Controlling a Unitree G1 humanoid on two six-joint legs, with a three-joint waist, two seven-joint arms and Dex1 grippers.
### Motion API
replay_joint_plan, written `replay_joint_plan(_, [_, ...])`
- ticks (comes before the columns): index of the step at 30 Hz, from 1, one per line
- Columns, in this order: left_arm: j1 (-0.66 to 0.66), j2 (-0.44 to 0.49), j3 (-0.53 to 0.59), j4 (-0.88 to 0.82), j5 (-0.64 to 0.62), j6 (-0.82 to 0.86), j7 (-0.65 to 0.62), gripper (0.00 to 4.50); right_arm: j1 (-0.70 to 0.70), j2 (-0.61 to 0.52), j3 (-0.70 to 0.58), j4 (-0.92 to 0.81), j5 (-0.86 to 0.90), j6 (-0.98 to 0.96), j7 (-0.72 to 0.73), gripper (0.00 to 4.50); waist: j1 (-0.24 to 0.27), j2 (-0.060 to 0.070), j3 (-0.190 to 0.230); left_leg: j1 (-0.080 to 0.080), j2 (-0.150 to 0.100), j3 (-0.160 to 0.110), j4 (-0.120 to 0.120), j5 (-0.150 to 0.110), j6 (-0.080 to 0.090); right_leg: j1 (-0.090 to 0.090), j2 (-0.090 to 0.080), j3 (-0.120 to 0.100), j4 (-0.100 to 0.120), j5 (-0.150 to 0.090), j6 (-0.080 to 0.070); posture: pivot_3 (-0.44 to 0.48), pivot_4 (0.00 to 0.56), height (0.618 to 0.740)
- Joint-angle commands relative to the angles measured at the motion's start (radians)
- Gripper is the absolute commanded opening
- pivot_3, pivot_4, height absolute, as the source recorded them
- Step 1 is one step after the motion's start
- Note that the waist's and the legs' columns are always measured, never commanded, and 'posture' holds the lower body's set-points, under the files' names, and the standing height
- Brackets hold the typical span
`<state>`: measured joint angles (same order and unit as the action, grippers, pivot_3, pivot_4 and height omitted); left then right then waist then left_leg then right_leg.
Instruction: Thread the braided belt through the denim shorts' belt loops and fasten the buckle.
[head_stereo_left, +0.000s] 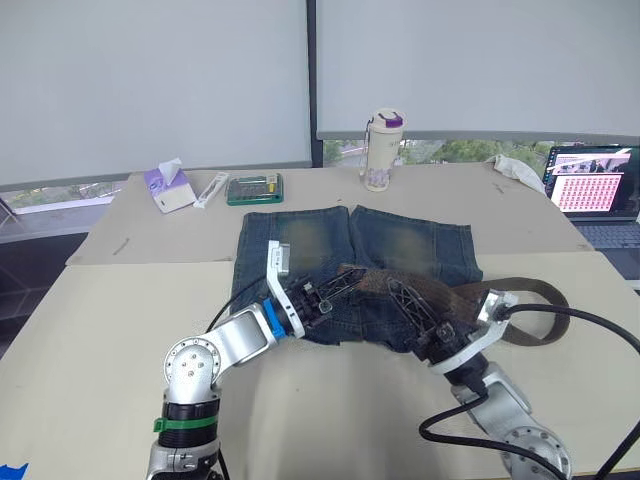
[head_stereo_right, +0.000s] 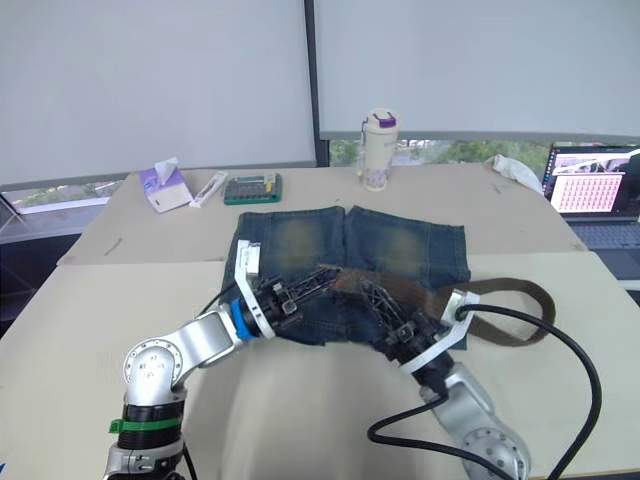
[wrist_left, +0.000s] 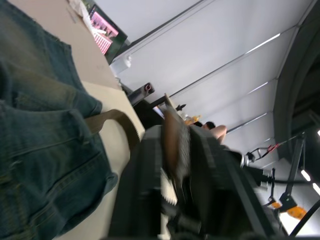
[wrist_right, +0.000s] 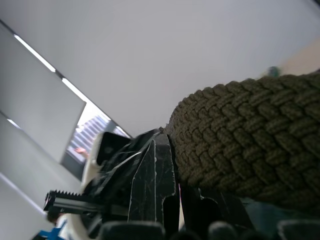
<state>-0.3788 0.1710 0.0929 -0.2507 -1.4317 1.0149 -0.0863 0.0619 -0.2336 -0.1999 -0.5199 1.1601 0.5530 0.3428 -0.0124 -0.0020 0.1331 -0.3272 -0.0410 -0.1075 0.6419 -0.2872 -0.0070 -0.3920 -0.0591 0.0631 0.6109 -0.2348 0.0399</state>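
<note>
Closest to me are my two arms, both reaching in over the near edge of the dark blue denim shorts (head_stereo_left: 400, 250) with the two faded yellowish patches. The shorts lie flat on the pale tabletop (head_stereo_left: 100, 330), waist end toward me.

My left end effector (head_stereo_left: 340, 287) is pinched shut on the long brown braided belt (head_stereo_left: 440, 295); in the left wrist view I see the brown strap squeezed between its black fingers (wrist_left: 150, 195). My right end effector (head_stereo_left: 408, 300) also holds the belt, with the woven strap pressed against its fingers in the right wrist view. The two end effectors sit close together over the waistband, with a short piece of belt stretched between them.

What could go wrong: the two end effectors are so close that they could bump. If I pull one way too hard, the strap could slip out of the other grip. The shorts could also bunch up and slide, since nothing is pinning them down. I cannot make out the belt loops or the buckle here, so I might miss a loop.

Past my right end effector, the rest of the belt curls in a loop on the tabletop just beside the shorts. Farther back stand a cream bottle with a purple lid (head_stereo_left: 383, 150), a green case of small tools, a tissue pack (head_stereo_left: 168, 187) and an open laptop (head_stereo_left: 592, 190).
</note>
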Motion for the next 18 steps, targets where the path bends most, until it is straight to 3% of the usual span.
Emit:
replay_joint_plan(1, [-0.022,0.138,-0.063,-0.086,0.186,-0.039,-0.161,2.43,-0.013,-0.127,-0.144,0.091,-0.010,0.013,-0.018,0.00,0.000,0.000,0.000,0.000,-0.003,0.001,0.000,0.000,0.000,0.001,0.000,0.000,0.000,0.000,0.000,0.000,0.150,0.740])
replay_joint_plan(4, [-0.010,0.342,-0.196,-0.137,0.497,-0.220,-0.400,3.45,-0.040,-0.261,-0.223,0.229,-0.011,0.063,0.000,0.00,-0.001,0.000,0.000,0.001,-0.004,0.006,-0.001,0.000,0.000,0.001,0.000,0.000,0.000,-0.001,-0.001,0.000,0.150,0.740])
replay_joint_plan(8, [0.006,0.474,-0.266,-0.121,0.752,-0.475,-0.609,3.45,-0.089,-0.391,-0.255,0.385,-0.065,0.102,0.049,0.00,-0.002,0.000,0.002,-0.002,-0.003,0.010,-0.005,0.000,0.000,0.003,0.000,0.002,-0.001,-0.003,-0.004,0.000,0.150,0.740])
replay_joint_plan(11, [0.004,0.495,-0.250,-0.083,0.839,-0.591,-0.693,3.45,-0.133,-0.452,-0.262,0.476,-0.108,0.126,0.085,0.00,-0.001,0.000,0.002,-0.003,0.000,0.011,-0.006,0.000,0.001,0.002,0.001,0.002,-0.002,-0.004,-0.002,0.000,0.150,0.740])
replay_joint_plan(18, [-0.046,0.456,-0.205,0.005,0.883,-0.664,-0.776,3.45,-0.231,-0.481,-0.203,0.587,-0.188,0.193,0.164,0.00,-0.002,-0.001,0.003,-0.006,0.002,0.010,-0.003,0.000,0.002,0.002,0.001,0.001,-0.002,-0.004,-0.001,0.000,0.150,0.740])
